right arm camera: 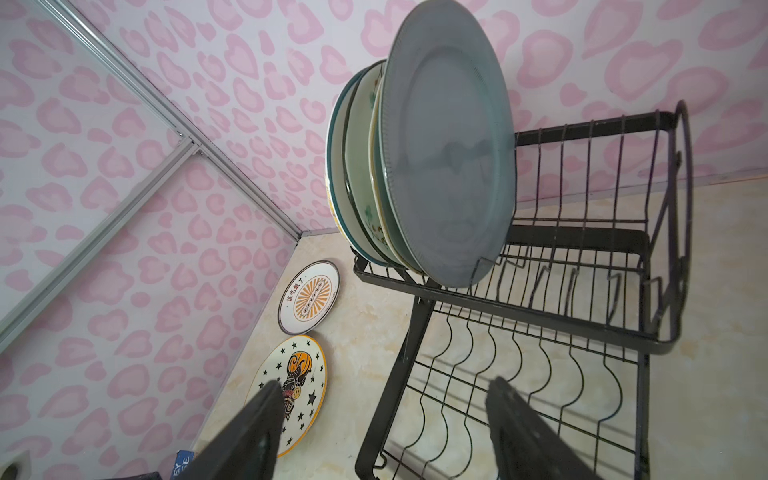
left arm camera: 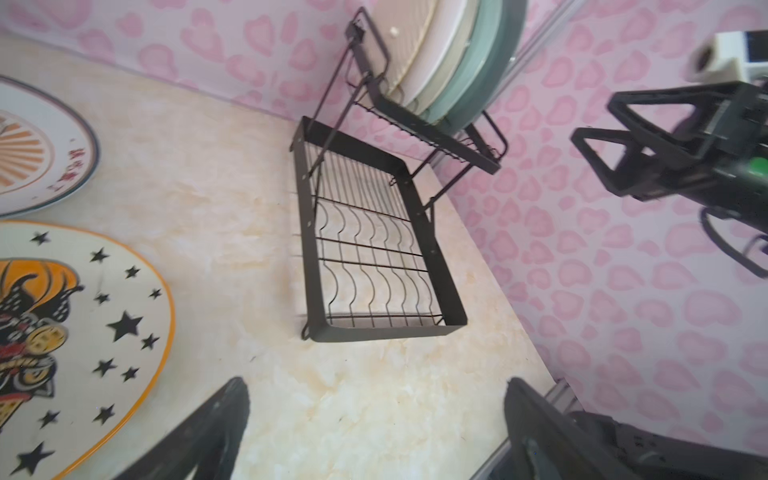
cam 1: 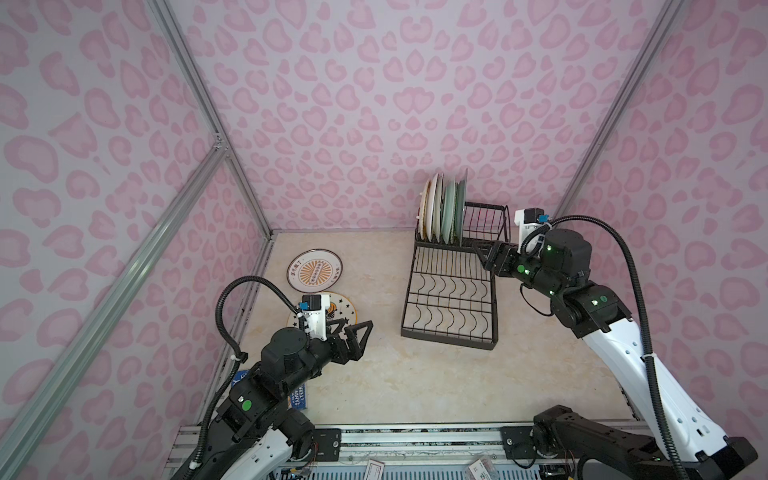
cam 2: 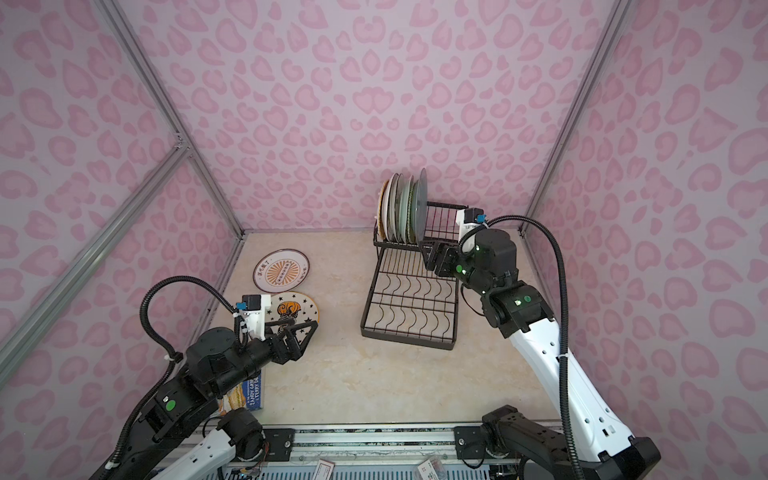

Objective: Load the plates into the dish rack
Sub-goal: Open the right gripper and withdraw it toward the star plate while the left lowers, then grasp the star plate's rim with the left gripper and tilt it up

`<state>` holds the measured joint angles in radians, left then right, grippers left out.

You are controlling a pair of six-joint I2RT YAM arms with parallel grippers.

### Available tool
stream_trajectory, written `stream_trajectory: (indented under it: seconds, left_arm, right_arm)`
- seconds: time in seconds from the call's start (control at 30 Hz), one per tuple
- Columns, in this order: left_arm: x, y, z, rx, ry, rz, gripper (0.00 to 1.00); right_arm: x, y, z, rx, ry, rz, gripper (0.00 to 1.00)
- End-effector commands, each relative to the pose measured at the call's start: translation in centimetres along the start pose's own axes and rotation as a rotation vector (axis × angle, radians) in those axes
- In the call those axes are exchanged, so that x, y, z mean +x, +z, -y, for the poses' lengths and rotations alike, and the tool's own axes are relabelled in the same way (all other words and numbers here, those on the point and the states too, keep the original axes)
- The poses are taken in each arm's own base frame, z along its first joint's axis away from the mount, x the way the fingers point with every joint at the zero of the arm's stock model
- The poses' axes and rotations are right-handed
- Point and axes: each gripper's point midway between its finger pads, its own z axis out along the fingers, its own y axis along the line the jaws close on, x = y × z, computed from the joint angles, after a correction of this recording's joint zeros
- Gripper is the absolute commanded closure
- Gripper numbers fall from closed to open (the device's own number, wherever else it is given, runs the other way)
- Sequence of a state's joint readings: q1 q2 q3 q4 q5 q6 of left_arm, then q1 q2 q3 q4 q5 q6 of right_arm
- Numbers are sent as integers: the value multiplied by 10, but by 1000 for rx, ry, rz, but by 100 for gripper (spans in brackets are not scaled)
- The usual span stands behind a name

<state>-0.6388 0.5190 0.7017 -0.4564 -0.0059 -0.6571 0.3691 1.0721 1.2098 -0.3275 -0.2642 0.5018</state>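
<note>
The plates [cam 1: 444, 208] already loaded stand on edge in a tight row in the raised tier of the dish rack [cam 1: 449, 338], right of centre and toward the top in both top views. The teal-grey plate [right arm camera: 449, 158] is outermost on the side facing the empty slots. Two more lie flat on the desk [cam 1: 415, 382] at centre left: the sunburst plate [cam 1: 314, 270] further up the frame and the star plate [cam 1: 343, 309] just below it, their rims nearly touching. The right tool [right arm camera: 384, 384] hangs beside the rack over the lower tier with its jaws well apart and nothing between them, so the placing of the teal-grey plate looks done. The left tool [cam 1: 356, 325] hovers just off the star plate's lower right rim, spread wide and empty. The step in hand appears to be fetching the next plate, likely the star one. Since it lies flat, the jaws will probably need to catch its rim at a low angle and tip it up before it can be slotted beside the teal-grey one. The racked plates overlap too closely to count. Whether the teal-grey plate's foot sits fully in a slot cannot be told. The left wrist camera covers part of the star plate, and a blue book [cam 2: 253, 392] is mostly hidden under the left arm.
</note>
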Motion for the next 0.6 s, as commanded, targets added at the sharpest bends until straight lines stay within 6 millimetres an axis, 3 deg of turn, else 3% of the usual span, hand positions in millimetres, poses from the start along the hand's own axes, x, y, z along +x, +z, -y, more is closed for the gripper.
stream_trajectory:
  seconds: [0.0,0.13,0.37,0.57]
  left_arm:
    - [20,24,-49,-236,-166,-91,2]
    - [25,33,-97,-377,-282,-118,2]
    - [46,18,-176,-539,-584,-33,2]
    - [60,14,-211,-589,-746,5,1]
  right_arm:
    - [28,-9,0,-67,29,-16,15]
    - [61,-10,-3,-108,18,-63,8]
    - [107,-7,-3,-146,5,-119,4]
    - [136,-4,-7,-171,-14,-173,3]
